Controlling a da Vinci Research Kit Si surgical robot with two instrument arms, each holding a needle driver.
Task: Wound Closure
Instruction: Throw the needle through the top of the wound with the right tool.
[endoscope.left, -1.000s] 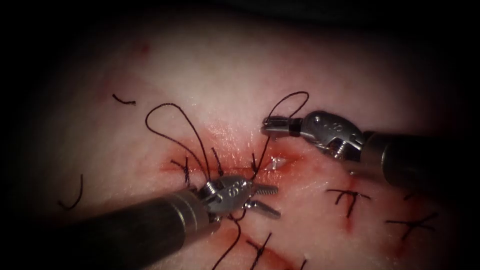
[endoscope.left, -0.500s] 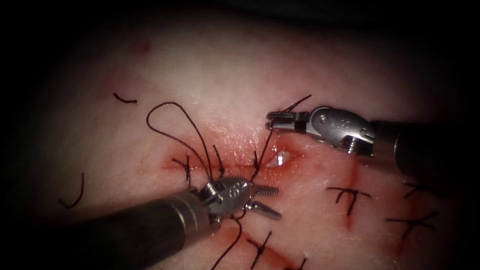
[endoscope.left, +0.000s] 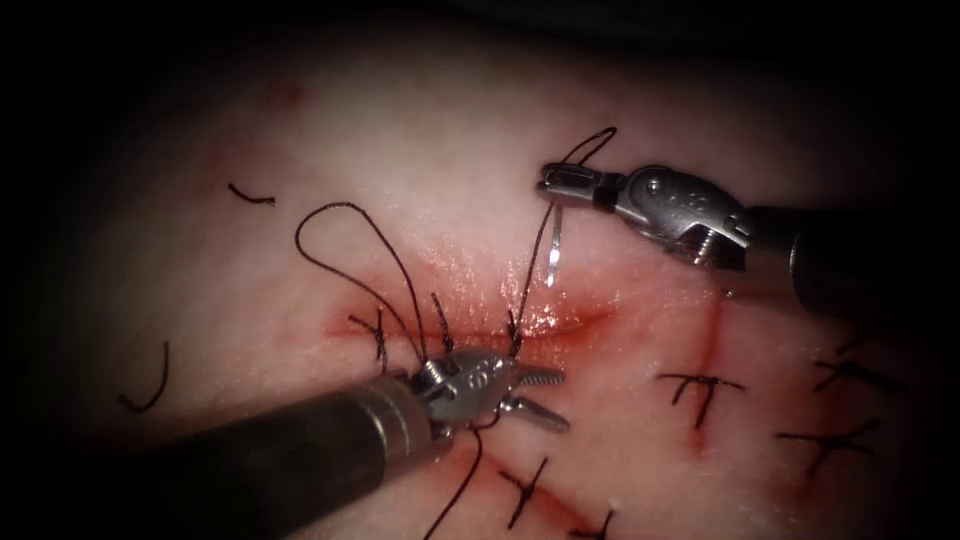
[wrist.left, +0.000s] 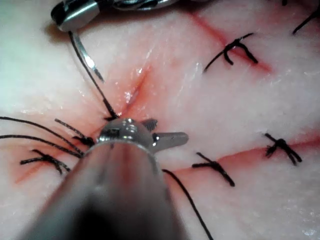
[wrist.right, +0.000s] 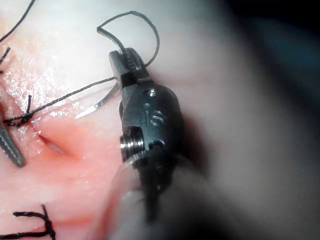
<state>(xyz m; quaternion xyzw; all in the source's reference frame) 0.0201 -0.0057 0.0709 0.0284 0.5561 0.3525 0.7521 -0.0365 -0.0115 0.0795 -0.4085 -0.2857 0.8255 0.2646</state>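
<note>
My right tool (endoscope.left: 549, 182) hovers above the right end of the cut (endoscope.left: 585, 317), jaws shut on the curved needle (endoscope.left: 555, 245) near its thread end. The needle hangs free of the tissue (endoscope.left: 450, 150), point down; it also shows in the left wrist view (wrist.left: 89, 57) and the right wrist view (wrist.right: 98, 104). Dark thread (endoscope.left: 530, 270) runs from those jaws down into the cut and loops above them. My left tool (endoscope.left: 548, 395) lies just below the cut's middle, jaws open and holding nothing (wrist.left: 165, 131).
Tied stitches (endoscope.left: 700, 392) cross other cuts at the right and lower middle (endoscope.left: 524, 490). A long thread loop (endoscope.left: 345, 215) lies to the left of the tools. Loose cut thread ends (endoscope.left: 250, 197) lie at the far left (endoscope.left: 150, 385).
My right tool rose and drew the needle up out of the tissue at the cut's right end; the gap there has narrowed. The left tool barely moved.
</note>
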